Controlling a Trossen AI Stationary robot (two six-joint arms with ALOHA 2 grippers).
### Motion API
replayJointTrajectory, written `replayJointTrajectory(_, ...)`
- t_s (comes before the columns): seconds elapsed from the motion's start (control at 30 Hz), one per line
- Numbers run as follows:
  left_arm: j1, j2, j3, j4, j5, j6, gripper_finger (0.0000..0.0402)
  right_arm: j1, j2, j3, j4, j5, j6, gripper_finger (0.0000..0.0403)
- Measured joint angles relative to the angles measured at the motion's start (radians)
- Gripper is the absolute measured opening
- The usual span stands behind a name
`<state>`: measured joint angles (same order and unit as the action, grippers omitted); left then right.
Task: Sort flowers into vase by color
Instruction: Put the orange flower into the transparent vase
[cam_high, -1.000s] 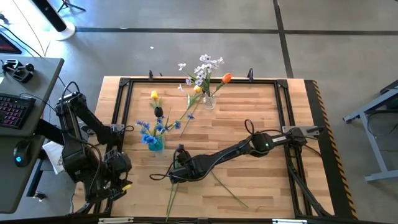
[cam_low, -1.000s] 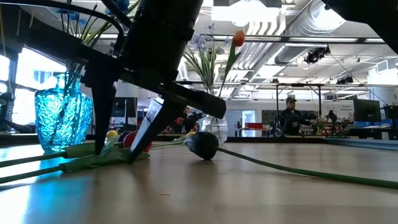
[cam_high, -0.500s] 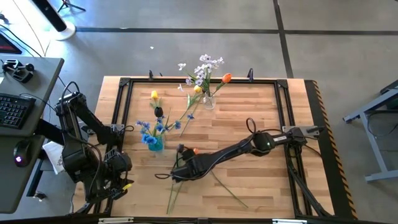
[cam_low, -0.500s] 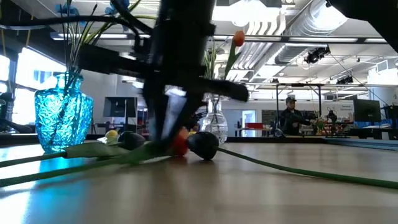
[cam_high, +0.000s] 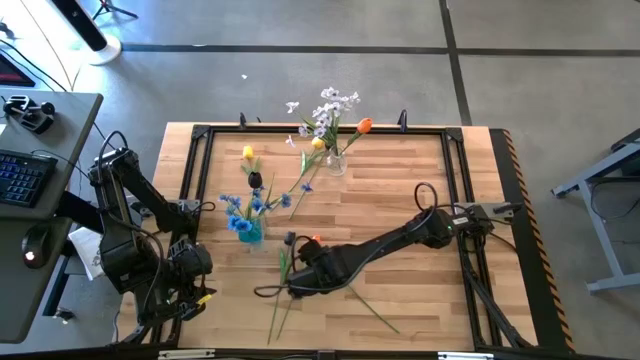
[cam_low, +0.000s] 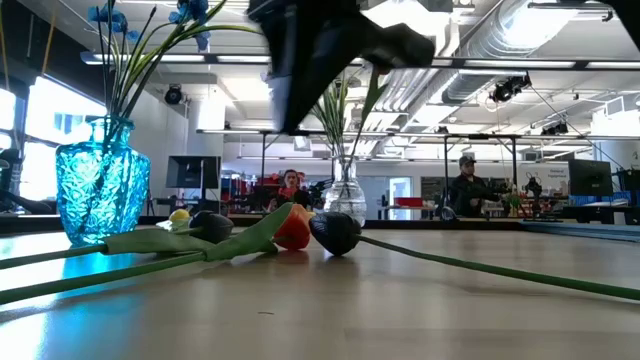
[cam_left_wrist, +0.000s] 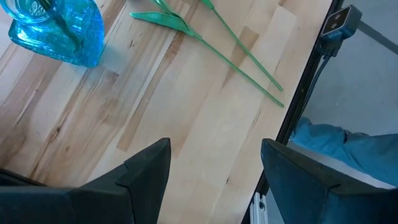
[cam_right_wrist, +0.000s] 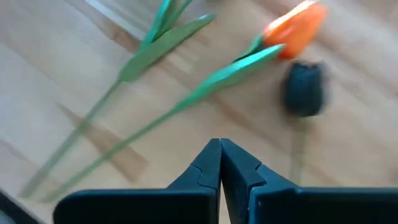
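Currently: orange tulip (cam_high: 314, 241) and dark purple tulip (cam_high: 291, 238) lying flat on table (cam_high: 400, 190), heads side by side near the middle front, stems (cam_high: 276, 318) running toward the front edge. Same pair in right wrist view: orange head (cam_right_wrist: 293, 28) just beside dark head (cam_right_wrist: 304, 90), green leaves across the wood. Low view: orange head (cam_low: 292, 230) touching the table, dark head (cam_low: 335, 233) right next to it, another dark head (cam_low: 211, 226) and a small yellow one (cam_low: 179, 215) further back.

Blue blossoms (cam_high: 242, 203) standing in blue vase (cam_high: 249, 231), left side of table. White-lilac sprigs (cam_high: 330, 108) plus one orange head (cam_high: 364, 125) in clear vase (cam_high: 336, 160) at the back edge. Yellow tulip (cam_high: 248, 153) lying near the back left.

Right gripper (cam_high: 296, 288) above the table just front of the two loose heads, fingers (cam_right_wrist: 210, 167) pressed fully together, nothing between them, not touching any stem as far as visible.

Left gripper (cam_left_wrist: 214, 165) parked above the table's front-left part, fingers (cam_left_wrist: 149, 163) spread wide, holding nothing; blue vase and two stems visible beyond it.
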<state>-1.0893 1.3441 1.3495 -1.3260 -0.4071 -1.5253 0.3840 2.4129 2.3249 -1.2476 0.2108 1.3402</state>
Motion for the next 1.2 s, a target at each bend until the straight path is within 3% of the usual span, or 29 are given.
replayJointTrajectory(0.1, 0.000, 0.000, 0.000, 0.000, -0.001, 0.000, 0.0237, -0.018, 0.016, 0.000, 0.065, -0.042, 0.031, 0.0039)
replayJointTrajectory(0.4, 0.000, 0.000, 0.000, 0.000, 0.002, 0.000, 0.0237, -0.073, 0.097, 0.000, 0.104, -0.153, 0.151, 0.0210)
replayJointTrajectory(0.53, 0.000, 0.000, 0.000, 0.000, 0.002, 0.000, 0.0237, -0.094, 0.138, -0.001, 0.129, -0.180, 0.152, 0.0240)
replayJointTrajectory(0.67, 0.000, 0.000, 0.000, 0.000, 0.003, -0.008, 0.0237, -0.115, 0.143, -0.001, 0.121, -0.183, 0.143, 0.0235)
replayJointTrajectory(0.93, 0.000, 0.000, 0.000, 0.001, 0.003, -0.010, 0.0237, -0.150, 0.156, 0.000, 0.099, -0.188, 0.118, 0.0183)
replayJointTrajectory(1.2, 0.000, 0.000, 0.000, 0.001, 0.005, -0.009, 0.0237, -0.152, 0.183, 0.005, 0.099, -0.221, 0.041, 0.0085)
